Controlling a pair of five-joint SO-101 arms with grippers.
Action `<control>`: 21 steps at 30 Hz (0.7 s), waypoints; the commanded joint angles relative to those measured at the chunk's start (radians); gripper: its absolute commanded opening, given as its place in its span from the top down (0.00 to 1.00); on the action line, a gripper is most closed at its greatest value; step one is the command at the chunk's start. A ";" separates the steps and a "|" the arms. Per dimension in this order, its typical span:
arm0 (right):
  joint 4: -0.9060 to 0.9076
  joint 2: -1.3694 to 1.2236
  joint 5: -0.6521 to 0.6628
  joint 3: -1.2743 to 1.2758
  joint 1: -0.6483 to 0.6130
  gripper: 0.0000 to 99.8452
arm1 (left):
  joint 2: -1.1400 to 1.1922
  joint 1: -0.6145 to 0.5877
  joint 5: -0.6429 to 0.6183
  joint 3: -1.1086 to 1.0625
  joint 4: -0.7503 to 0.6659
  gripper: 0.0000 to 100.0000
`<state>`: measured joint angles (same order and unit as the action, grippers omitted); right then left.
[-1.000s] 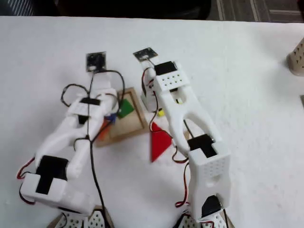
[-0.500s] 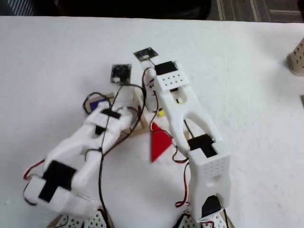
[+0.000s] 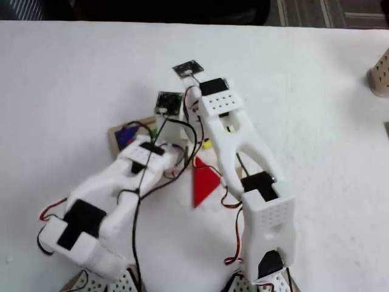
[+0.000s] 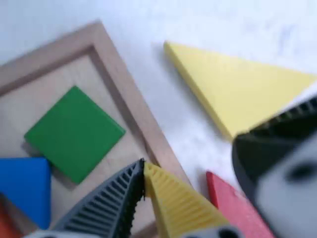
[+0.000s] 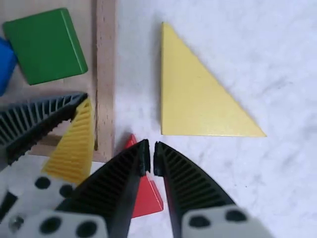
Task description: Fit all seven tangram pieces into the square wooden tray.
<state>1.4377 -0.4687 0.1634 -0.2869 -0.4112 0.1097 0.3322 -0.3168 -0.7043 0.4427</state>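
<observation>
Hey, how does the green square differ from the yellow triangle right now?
The green square has four sides; the yellow triangle has three. The square lies inside the tray; the triangle lies outside it, on the table. The triangle's face looks larger than the square's. Both lie flat.

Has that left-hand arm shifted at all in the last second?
Yes. The left arm swung across the wooden tray toward the red triangle, which stayed put.
</observation>
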 commanded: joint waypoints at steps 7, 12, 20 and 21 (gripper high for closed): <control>-0.012 0.028 0.008 -0.015 -0.004 0.98 | 0.077 -0.134 -0.077 0.152 0.011 0.98; -0.010 0.028 0.009 -0.015 -0.004 0.98 | 0.087 -0.159 -0.089 0.158 0.011 0.98; -0.008 0.033 0.012 -0.015 -0.004 0.98 | 0.048 -0.179 -0.094 0.153 0.071 0.98; -0.008 0.033 0.012 -0.015 -0.004 0.98 | 0.039 -0.179 -0.094 0.153 0.086 0.98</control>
<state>1.4377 -0.4687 0.1634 -0.2869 -0.4143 0.1941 0.1895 -0.3997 -0.5846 0.4856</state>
